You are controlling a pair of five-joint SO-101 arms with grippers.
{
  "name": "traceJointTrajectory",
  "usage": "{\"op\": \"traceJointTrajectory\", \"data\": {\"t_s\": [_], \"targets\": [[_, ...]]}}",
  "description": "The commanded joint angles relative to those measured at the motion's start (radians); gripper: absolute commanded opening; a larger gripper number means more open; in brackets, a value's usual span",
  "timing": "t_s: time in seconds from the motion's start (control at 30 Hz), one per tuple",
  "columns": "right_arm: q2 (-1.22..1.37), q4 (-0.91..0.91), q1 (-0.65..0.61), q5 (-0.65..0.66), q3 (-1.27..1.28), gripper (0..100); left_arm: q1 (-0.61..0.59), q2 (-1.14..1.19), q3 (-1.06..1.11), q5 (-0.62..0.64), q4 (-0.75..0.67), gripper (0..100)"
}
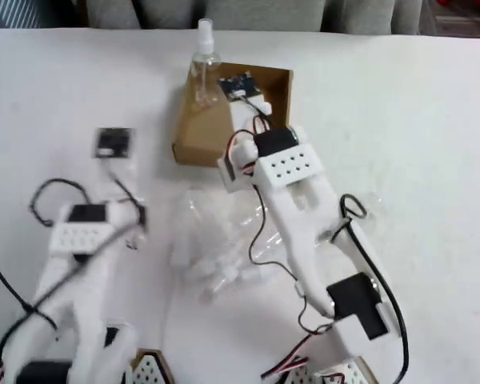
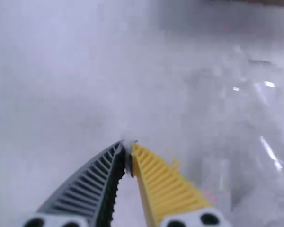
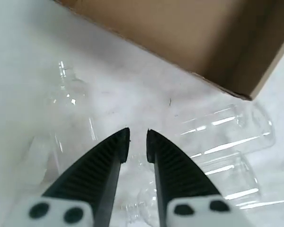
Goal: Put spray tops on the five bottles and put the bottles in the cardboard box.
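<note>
Lying sideways, clear bottles (image 1: 212, 260) near cardboard box (image 1: 198, 132).

Clear bottles (image 1: 216, 256) lie heaped on the counter (image 1: 416, 120) between the arms, barring a low pass. The right arm (image 1: 292, 172) hangs over the cardboard box (image 1: 194, 132), with a spray-topped bottle (image 1: 204, 68) upright at its far left corner. The counter right of the box lies open.

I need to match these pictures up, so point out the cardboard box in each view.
High view: the cardboard box sits at top centre, beyond the pile of clear bottles.
Left wrist view: this camera faces the table and one of the clear bottles.
Right wrist view: the cardboard box lies open just past the clear bottles.
Shared landmark: the clear bottles lying on the table.
</note>
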Motion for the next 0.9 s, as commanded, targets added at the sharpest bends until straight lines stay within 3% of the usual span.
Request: {"op": "traceJointTrajectory", "data": {"t_s": [0.0,0.1,0.2,0.33,0.47,0.6,0.87], "targets": [[0.021,-0.031,0.019,0.009,-0.049,3.2,0.237,-0.191,0.052,0.012,-0.014,2],[0.041,-0.047,0.019,0.009,-0.049,2.9,0.285,-0.248,0.075,0.058,-0.014,2],[0.041,-0.047,0.015,0.009,-0.049,2.9,0.285,-0.257,0.058,0.278,-0.015,6],[0.041,-0.047,0.016,0.009,-0.049,2.9,0.312,-0.237,0.049,0.537,-0.034,23],[0.041,-0.047,0.019,0.009,-0.049,2.8,0.343,-0.194,0.011,0.605,-0.035,28],[0.045,-0.056,0.018,0.009,-0.049,2.8,0.275,-0.039,-0.103,0.617,-0.035,28],[0.048,-0.061,0.018,0.011,-0.049,2.8,0.265,0.298,-0.281,0.815,-0.031,28]]}}
